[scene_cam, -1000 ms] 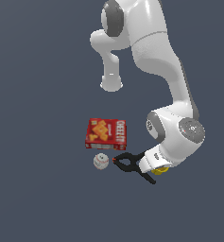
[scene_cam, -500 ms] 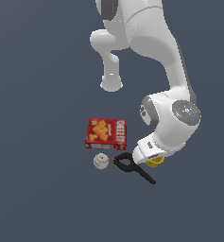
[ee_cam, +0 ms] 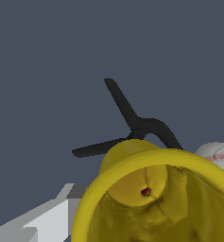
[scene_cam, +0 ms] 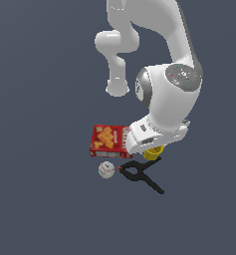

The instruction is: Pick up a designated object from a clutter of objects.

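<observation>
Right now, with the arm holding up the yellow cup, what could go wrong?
The yellow cup is held up in the gripper, off the black spring clamp, so the fingers are unlikely to nudge or catch the clamp. The cup fills the wrist view and only one grey finger shows, beside the rim; it might slip or tip.

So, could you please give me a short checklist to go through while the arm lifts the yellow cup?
1. Gripper over the right thing: ok. In the exterior view the gripper sits at the yellow cup, not the baseball.
2. Cup in the wrist view: ok. Its open rim fills the lower part of the picture.
3. Fingers closed on the cup: ok. The cup is held up, though only one grey finger shows, beside the rim.
4. Clamp clear of the cup: ok. The cup is held up in the gripper.
5. Cracker box out of the way: cannot tell; the arm's hand covers its near edge.
</observation>
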Available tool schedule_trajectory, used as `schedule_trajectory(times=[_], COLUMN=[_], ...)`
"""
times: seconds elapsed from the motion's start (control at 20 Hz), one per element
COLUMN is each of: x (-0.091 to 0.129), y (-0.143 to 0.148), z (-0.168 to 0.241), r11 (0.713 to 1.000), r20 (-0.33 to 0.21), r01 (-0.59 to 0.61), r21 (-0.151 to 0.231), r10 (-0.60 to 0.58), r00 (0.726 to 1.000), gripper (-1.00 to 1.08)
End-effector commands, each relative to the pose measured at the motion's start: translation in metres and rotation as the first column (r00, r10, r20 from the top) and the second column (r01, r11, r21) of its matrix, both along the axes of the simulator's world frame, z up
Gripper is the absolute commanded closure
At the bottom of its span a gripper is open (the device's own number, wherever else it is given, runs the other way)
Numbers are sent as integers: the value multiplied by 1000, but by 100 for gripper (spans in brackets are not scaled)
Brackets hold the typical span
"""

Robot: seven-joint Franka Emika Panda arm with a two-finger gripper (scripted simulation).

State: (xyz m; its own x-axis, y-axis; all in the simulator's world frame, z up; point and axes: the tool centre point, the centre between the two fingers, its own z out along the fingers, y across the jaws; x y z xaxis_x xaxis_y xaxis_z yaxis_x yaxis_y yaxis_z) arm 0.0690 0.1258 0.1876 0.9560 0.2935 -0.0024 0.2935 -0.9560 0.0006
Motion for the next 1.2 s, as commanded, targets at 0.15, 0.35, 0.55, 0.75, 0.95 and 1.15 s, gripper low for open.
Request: schedule_trajectory(times=[0.15,0.35,0.55,0.75,0.95,1.15], x=[-19,-33,-46,-58,-66,-72], y=[-33,-58,-83,-105,-123,-136], z=[53,94,134,169,198,218], r11=[1000,1000,1000,1000,1000,1000], r20=[2,2,2,2,2,2], r01=[0,0,0,0,0,0], r21=[1,3,4,4,4,3], r10=[0,0,0,0,0,0], r00=[1000,1000,1000,1000,1000,1000], gripper=[108,108,108,108,108,108])
